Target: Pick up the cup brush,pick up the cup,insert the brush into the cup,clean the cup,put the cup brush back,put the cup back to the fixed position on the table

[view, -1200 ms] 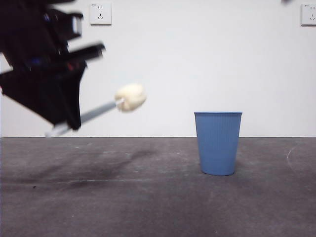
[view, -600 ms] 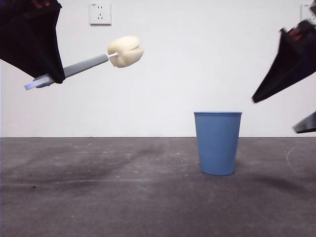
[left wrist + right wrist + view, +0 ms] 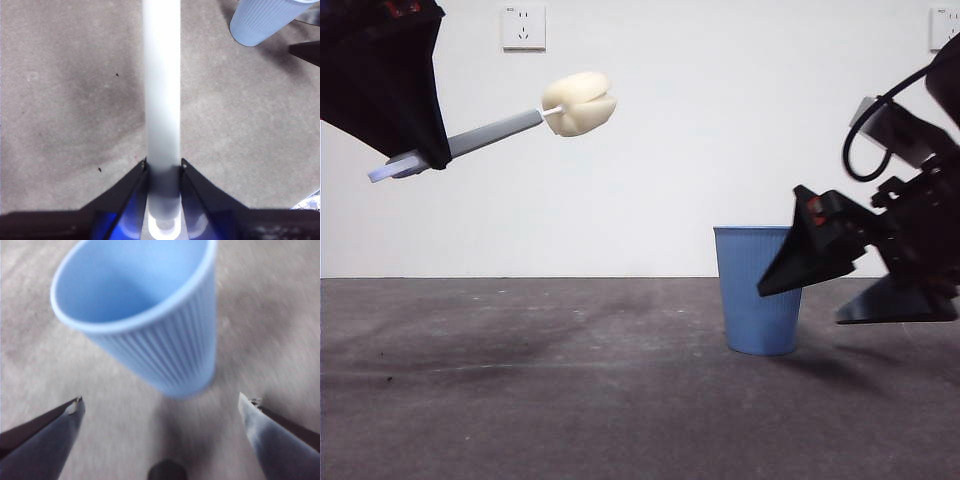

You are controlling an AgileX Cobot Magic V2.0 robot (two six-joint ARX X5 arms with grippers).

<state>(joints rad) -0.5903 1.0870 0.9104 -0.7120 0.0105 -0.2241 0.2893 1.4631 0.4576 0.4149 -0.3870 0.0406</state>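
Front view first: the left gripper [image 3: 420, 158] is way up in the top corner, clamped on the grey handle of the cup brush [image 3: 520, 122]. The brush sticks out at a slight upward slant, cream sponge head out toward the middle, high above the table [image 3: 570, 400] with its white end poking out behind the gripper. The cup [image 3: 752, 300] stands upright on the table, off to the other side. The right gripper [image 3: 855, 295] comes in low from the side edge, one black jaw tip overlapping the cup's upper wall and the other hanging lower beside it. There are two wall sockets [image 3: 523, 27] up on the white wall.

Left wrist view: both jaws are pinched tight on the cup brush [image 3: 161, 90] handle, which runs straight away from the camera. The cup [image 3: 265, 20] is well apart from it, at the edge of the shot.

Right wrist view, kinda blurry: the right gripper [image 3: 162, 407] is spread wide, and the cup [image 3: 150, 325] sits just ahead between the two tips, with neither one touching it, open mouth showing.
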